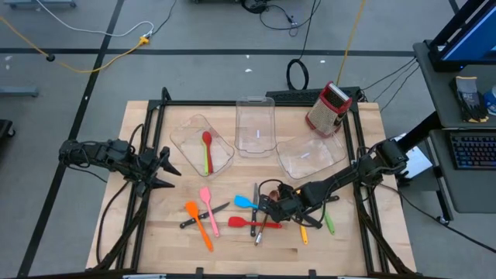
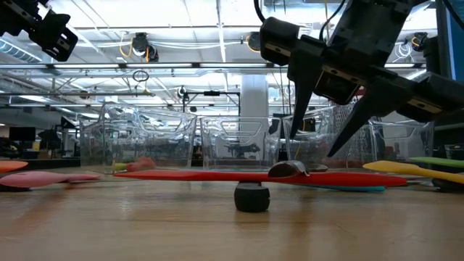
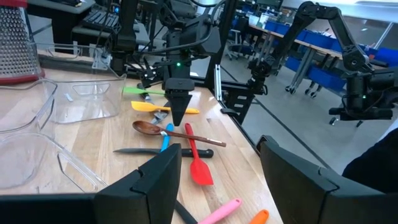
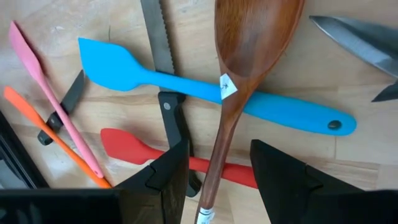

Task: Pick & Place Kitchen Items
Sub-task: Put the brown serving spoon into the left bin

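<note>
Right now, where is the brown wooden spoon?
The brown wooden spoon lies near the table's front edge, right of centre, across the blue spatula and red spatula, between the right gripper's open fingers.

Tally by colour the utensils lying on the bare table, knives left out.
Orange utensil: 1
Pink utensil: 1
Blue utensil: 1
Red utensil: 1
Yellow utensil: 1
Green utensil: 1
Brown spoon: 1
Total: 7
</note>
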